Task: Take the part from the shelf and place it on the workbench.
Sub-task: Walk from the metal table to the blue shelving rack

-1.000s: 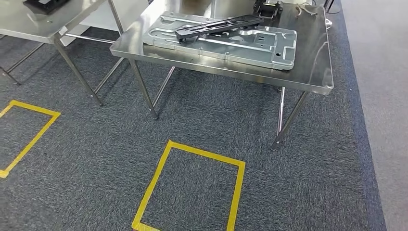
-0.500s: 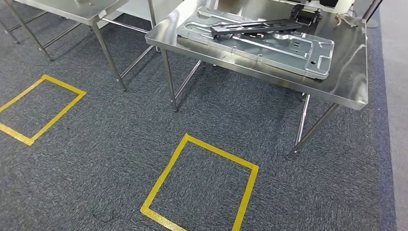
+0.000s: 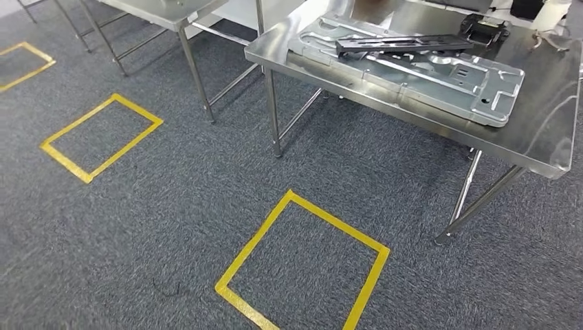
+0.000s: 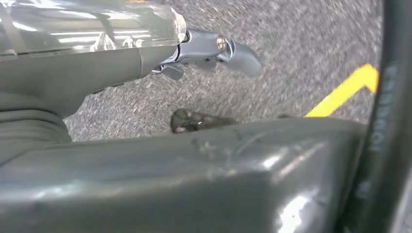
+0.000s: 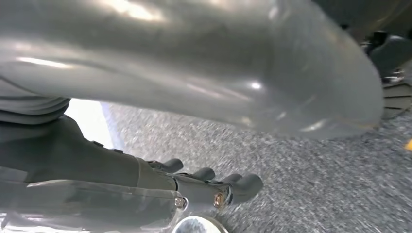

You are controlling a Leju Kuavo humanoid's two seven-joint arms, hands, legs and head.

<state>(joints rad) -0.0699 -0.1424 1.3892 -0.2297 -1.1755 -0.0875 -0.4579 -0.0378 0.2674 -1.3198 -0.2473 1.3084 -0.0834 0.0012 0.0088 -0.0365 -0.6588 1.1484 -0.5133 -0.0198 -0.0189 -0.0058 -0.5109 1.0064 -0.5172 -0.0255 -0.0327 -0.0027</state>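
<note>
1. A shiny steel counter (image 3: 543, 130) fills the upper right of the head view. Its top is smooth like a mirror, and its legs are thin and round.
2. On the counter lies a big flat plate (image 3: 440, 75) of pale grey metal. It has bumps, grooves and small holes pressed into it.
3. A long, thin, black part (image 3: 402, 45) lies on top of the plate, touching it. It is flat like a ruler, with slots cut in it.
4. A small black block (image 3: 485, 27) sits by the far end of the part, at the top edge of the picture.
5. A second steel counter (image 3: 172, 8) shows in the upper left.
6. The floor (image 3: 172, 227) is dark grey carpet, rough and speckled.
7. Yellow tape makes box shapes on the carpet: one box (image 3: 302, 265) in the lower middle and another box (image 3: 102, 136) on the left.
8. In the left wrist view the left hand (image 4: 214, 51) hangs over the carpet. It is grey and smooth. Its fingers (image 4: 243, 58) stick out and hold nothing.
9. In the right wrist view the right hand (image 5: 209, 187) hangs over the carpet too. Its dark fingers (image 5: 245, 184) lie side by side, a little bent, and hold nothing.
</note>
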